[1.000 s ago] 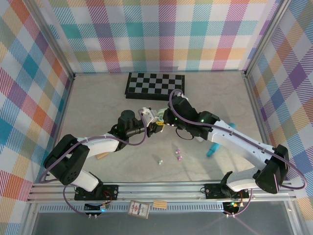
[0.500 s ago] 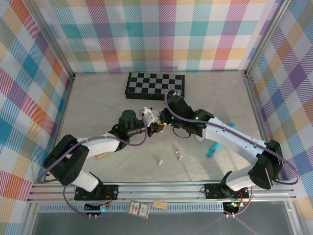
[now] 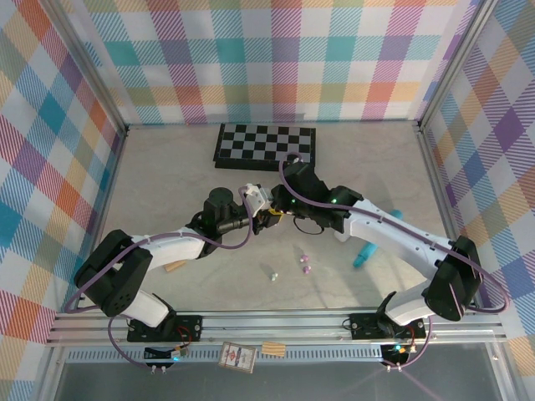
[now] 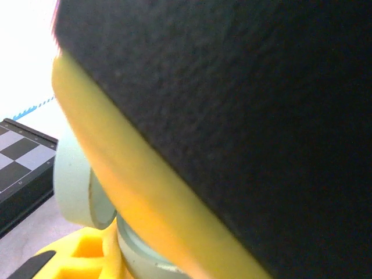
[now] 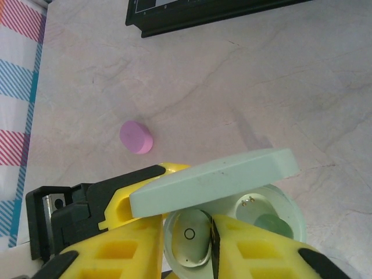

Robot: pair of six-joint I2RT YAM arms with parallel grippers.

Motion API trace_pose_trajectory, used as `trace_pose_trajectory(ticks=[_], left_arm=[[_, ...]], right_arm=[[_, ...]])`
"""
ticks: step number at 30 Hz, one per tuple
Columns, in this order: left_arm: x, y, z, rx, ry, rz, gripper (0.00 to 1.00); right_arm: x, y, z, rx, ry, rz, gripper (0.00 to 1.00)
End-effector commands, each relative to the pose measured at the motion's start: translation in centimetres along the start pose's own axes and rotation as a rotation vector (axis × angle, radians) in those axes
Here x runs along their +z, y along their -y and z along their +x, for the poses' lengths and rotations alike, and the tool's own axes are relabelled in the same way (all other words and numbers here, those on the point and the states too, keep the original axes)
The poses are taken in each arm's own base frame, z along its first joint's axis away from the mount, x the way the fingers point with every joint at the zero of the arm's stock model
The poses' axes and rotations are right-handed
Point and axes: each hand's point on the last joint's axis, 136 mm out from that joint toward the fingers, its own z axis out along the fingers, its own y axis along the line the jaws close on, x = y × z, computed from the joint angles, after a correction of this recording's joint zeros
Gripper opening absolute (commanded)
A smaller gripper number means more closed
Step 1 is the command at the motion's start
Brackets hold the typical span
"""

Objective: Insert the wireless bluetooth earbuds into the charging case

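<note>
**One Case, Four Buds**

One charging case (image 5: pixel 286 204) is held off the table (image 3: pixel 167 184) — clamped in the left gripper (image 3: pixel 253 207), lid (image 5: pixel 215 177) tipped open. One earbud is seen inside: a whitish bud (image 5: pixel 190 244). The whitish bud is flanked by the fingers (image 5: pixel 116 256) of the right gripper (image 3: pixel 270 215); whether it is pinched cannot be told. Three more are left loose at 5 o'clock — two pink buds (image 3: pixel 306 264), one pale bud (image 3: pixel 273 273), bare table around. In the left wrist view the case is mostly hidden by a dark blur (image 4: pixel 232 116).
</note>
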Motion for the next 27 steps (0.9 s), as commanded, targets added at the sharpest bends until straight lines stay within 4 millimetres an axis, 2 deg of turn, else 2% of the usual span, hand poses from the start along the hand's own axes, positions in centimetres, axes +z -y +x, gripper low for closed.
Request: trace_pose_trajectory(ticks=[1, 11, 18, 21, 27], left_arm=[[-0.2, 0.0, -4.1, 0.040, 0.115, -0.002, 0.31], [-0.1, -0.8, -4.1, 0.026, 0.130, -0.023, 0.31], [-1.2, -2.6, -3.9, 0.032, 0.127, -0.064, 0.30], [-1.3, -2.4, -3.7, 0.067, 0.110, -0.054, 0.30], [-1.6, -1.4, -3.4, 0.134, 0.129, -0.016, 0.31]], right_arm=[[-1.6, -0.5, -1.2, -0.003, 0.042, -0.028, 0.31], [-4.4, -0.2, -1.3, -0.041, 0.090, -0.091, 0.44], [-5.8, 1.9, 0.3, -0.065, 0.098, -0.104, 0.51], [-6.0, 1.5, 0.8, -0.095, 0.080, -0.137, 0.47], [-6.1, -2.3, -0.2, -0.134, 0.081, -0.274, 0.30]])
